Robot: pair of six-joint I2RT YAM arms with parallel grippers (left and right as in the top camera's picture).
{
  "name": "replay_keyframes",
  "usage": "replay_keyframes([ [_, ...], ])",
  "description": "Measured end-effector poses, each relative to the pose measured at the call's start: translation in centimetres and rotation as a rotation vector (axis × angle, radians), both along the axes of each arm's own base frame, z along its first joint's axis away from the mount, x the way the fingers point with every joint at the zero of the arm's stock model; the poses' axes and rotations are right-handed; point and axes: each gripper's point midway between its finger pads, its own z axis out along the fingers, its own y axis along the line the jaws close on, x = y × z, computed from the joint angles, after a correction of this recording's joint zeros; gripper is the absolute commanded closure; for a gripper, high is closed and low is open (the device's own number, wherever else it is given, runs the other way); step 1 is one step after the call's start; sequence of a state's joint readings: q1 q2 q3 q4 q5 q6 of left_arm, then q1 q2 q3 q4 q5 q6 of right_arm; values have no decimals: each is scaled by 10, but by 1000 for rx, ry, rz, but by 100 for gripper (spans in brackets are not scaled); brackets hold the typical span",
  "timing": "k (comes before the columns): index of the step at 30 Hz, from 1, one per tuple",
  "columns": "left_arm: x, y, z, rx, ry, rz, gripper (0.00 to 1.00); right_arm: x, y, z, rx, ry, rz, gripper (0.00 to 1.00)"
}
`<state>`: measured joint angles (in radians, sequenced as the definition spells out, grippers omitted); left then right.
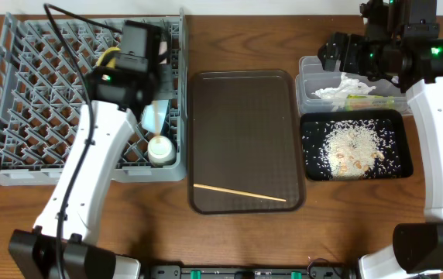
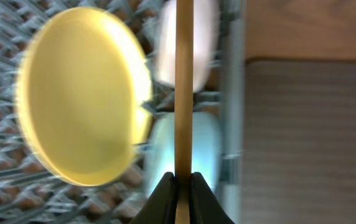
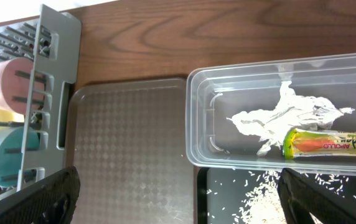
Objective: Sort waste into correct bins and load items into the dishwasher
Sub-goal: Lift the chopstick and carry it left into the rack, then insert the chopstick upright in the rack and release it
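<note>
Your left jaws are clamped on a wooden chopstick (image 2: 183, 93), which runs straight up the left wrist view. It is held over the right-hand side of the grey dish rack (image 1: 20, 93). In the rack below it you can see the yellow-green plate (image 2: 81, 93), tilted among the pegs, with a pink bowl (image 2: 206, 43) and the light-blue bowl (image 2: 209, 149) just beside it. The small white cup (image 1: 160, 149) sits near the rack's front right corner.

A second chopstick (image 1: 241, 194) lies slightly slanted on the brown serving tray (image 1: 245, 116), close to its front edge. That tray rests on the desk (image 1: 245, 39) between the rack and the bins.

Your right jaws are spread wide with nothing between them, hovering above the left end of the clear tub (image 3: 193, 124). Inside the tub, the crumpled tissue (image 3: 284, 118) touches the green-and-orange wrapper (image 3: 330, 143). The black tray (image 1: 403, 167) lies just beside the tub and carries the loose rice (image 1: 349, 147).
</note>
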<state>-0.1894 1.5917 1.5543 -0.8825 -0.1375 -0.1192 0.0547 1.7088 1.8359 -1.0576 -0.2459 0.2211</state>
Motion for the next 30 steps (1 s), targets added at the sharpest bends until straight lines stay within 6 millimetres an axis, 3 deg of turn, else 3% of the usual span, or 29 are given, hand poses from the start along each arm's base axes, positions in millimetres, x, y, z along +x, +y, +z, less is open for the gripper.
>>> replay_keyframes([
  [3,4,20,-11,61,38,-23,92,0,0,0,0,0,0,1],
  [10,14,44,-43,150,131,-42,92,0,0,0,0,0,0,1],
  [15,9,59,-52,188,178,-23,92,0,0,0,0,0,0,1],
  [23,2,62,-55,198,210,-23,92,0,0,0,0,0,0,1],
  [30,-4,62,-74,200,241,-26,92,0,0,0,0,0,0,1],
])
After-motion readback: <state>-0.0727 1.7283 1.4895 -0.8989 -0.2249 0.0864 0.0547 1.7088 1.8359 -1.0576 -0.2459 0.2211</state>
